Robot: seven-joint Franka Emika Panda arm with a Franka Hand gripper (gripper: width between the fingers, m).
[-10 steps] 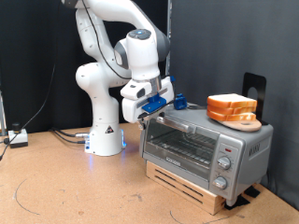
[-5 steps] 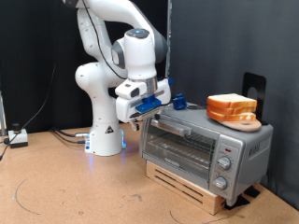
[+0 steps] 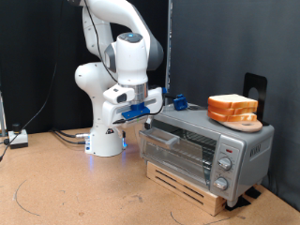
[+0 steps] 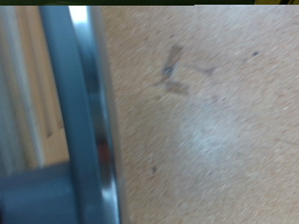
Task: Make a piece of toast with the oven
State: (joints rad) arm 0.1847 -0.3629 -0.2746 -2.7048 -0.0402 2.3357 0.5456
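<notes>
The silver-grey oven (image 3: pixel 230 150) stands on a wooden pallet at the exterior view's right. Its glass door (image 3: pixel 178 152) is tilted a little open at the top. My gripper (image 3: pixel 141 113), with a blue part above its fingers, is at the top left end of the door, by the grey bar handle (image 4: pixel 58 103). The wrist view shows the handle and the door's shiny metal edge (image 4: pixel 95 131) close up and blurred; my fingers do not show there. No single piece of toast shows apart from the pile of bread slices (image 3: pixel 232 109) on the oven's top.
The wooden pallet (image 3: pixel 183 184) lifts the oven off the brown table (image 3: pixel 75 192). The arm's white base (image 3: pixel 105 141) stands behind the gripper, with cables (image 3: pixel 66 137) running to the exterior view's left. A black stand (image 3: pixel 254 90) rises behind the bread.
My gripper has moved down and towards the exterior view's left. The top of the oven door has come away from the oven with it.
</notes>
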